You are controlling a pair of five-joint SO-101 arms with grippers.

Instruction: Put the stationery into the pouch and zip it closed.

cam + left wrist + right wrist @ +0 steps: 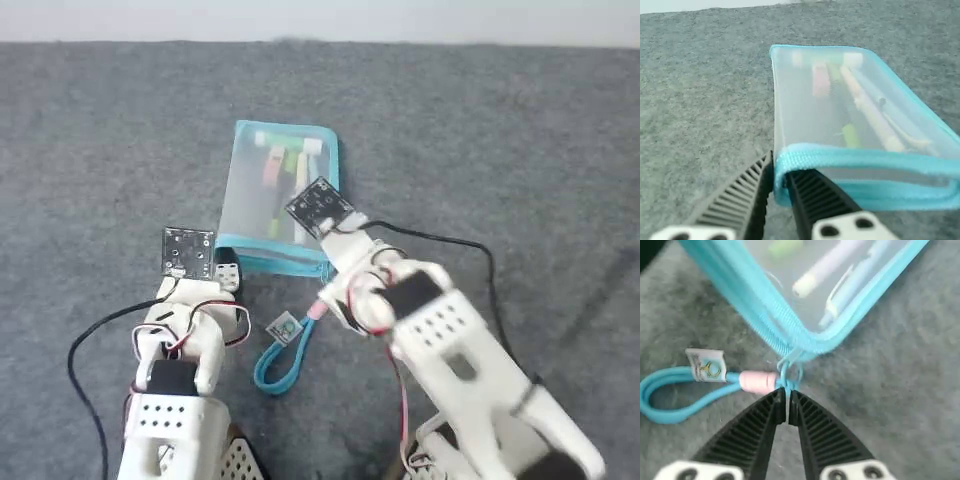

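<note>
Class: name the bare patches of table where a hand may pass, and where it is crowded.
Free: table left of the pouch, right of it, and beyond its far end. Crowded: its near end, where left gripper, right gripper, zip pull and strap meet.

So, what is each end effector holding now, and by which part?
The left end effector pinches the pouch by its zipper-edge corner. The right end effector pinches the zipper pull at its ring.
</note>
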